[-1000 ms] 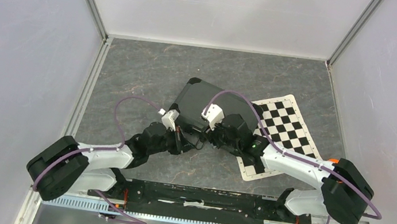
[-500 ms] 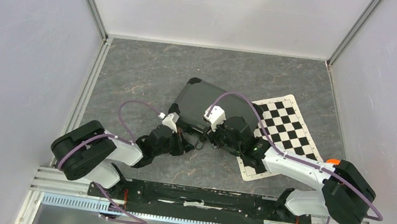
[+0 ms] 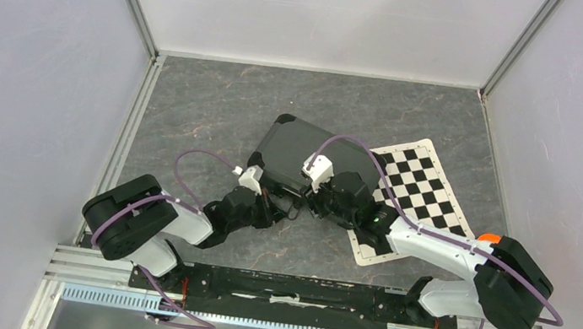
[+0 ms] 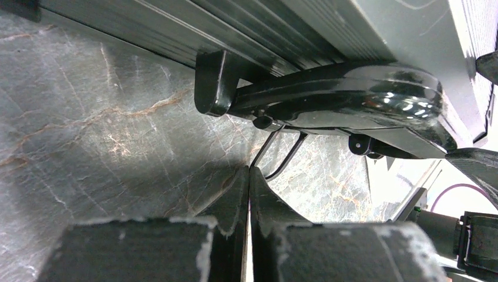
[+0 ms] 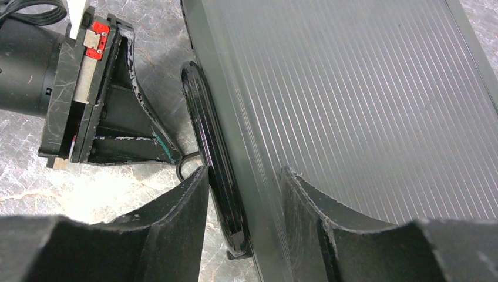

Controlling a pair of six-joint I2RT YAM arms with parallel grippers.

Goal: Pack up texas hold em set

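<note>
Case (image 3: 308,145) noted shut and flat at mid-table (image 3: 210,111), its 3 o'clock corner lying on the checkered mat (image 3: 425,191). The handle (image 4: 352,88) is carried on the edge facing 6 o'clock, toward the arm bases.

Left gripper (image 4: 249,176) placed low at the case's 7 o'clock, just under the handle; fingers pressed together. A thin wire loop (image 4: 276,154) is seen hanging from the handle to the fingertips; whether it is pinched cannot be told.

Right gripper (image 5: 244,176) placed at the case's 5 o'clock, fingers held apart, with the handle between them. One finger (image 5: 299,200) is over the ribbed lid, the other outside the handle. Contact cannot be told.
</note>
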